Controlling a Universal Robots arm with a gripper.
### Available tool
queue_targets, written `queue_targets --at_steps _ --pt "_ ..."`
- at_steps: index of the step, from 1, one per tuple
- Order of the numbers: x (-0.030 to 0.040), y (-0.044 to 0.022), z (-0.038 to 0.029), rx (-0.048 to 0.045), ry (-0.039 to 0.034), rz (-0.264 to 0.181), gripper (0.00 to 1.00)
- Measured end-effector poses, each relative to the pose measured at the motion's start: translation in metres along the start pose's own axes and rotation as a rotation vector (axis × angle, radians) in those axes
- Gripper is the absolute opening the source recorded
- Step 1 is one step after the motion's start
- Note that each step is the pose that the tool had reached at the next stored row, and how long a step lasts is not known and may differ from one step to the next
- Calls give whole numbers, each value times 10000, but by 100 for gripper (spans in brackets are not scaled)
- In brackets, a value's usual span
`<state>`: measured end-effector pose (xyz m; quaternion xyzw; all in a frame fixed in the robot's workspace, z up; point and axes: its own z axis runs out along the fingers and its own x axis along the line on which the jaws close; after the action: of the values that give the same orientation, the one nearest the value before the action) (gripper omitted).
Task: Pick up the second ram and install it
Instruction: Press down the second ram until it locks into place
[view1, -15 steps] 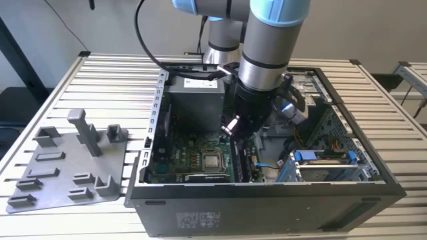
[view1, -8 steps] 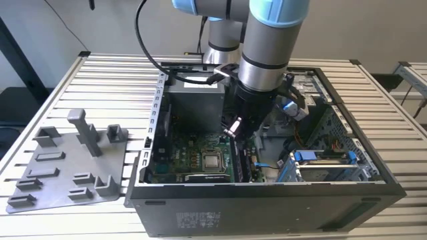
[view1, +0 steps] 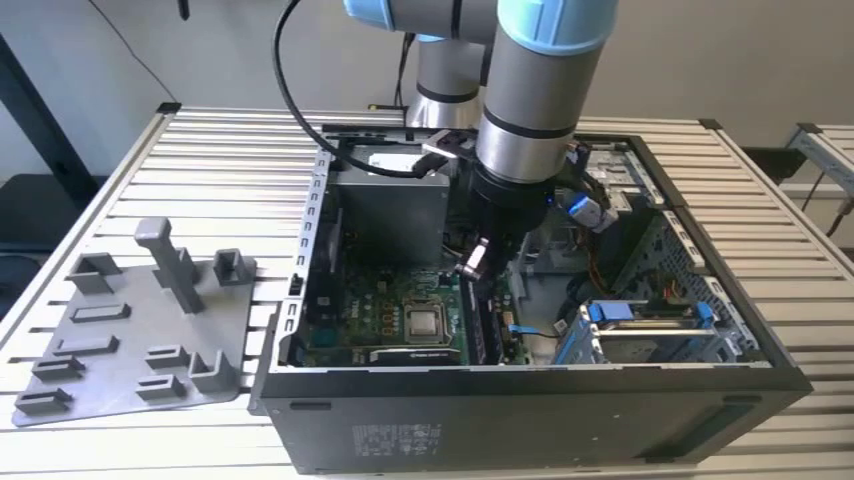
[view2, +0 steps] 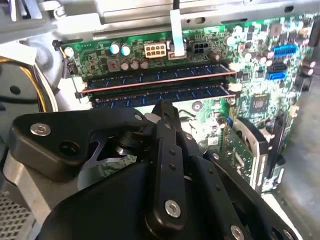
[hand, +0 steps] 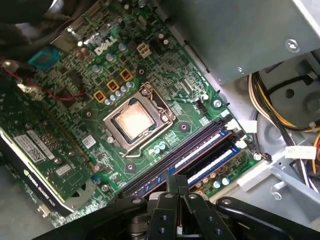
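My gripper hangs inside the open computer case, low over the motherboard. Its black fingers are shut together, with nothing visible between them. In the second wrist view their tip sits at the top edge of the second ram, a dark blue stick standing upright in its slot. Another stick stands in the slot beside it, toward the board's edge. In the first wrist view the gripper is over the memory slots, beside the processor socket.
A flat grey tray with upright pegs lies on the slatted table at the exterior view's left. Inside the case are the grey power supply box, yellow and black cable bundles, a graphics card and a blue-clipped drive cage.
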<state>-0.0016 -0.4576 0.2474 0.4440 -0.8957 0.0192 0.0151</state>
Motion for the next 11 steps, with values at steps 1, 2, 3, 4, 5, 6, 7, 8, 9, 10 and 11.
queue_targets --at_steps 1,2,3,4,5,6,7,8,9,10,11 --pt "0 0 0 8 -4 -178 11" --pt "0 0 0 16 -9 -356 11" --pt "0 0 0 23 -12 -504 11" --pt "0 0 0 29 -14 -633 11" --pt "0 0 0 35 -17 -754 11" --pt "0 0 0 41 -20 -874 11" --pt "0 0 0 46 -22 -996 11" --pt "0 0 0 50 -25 -1098 11" --pt "0 0 0 52 -27 -1160 11" --pt "0 0 1 52 -31 -1199 11" --pt "0 0 1 51 -35 -1242 11"
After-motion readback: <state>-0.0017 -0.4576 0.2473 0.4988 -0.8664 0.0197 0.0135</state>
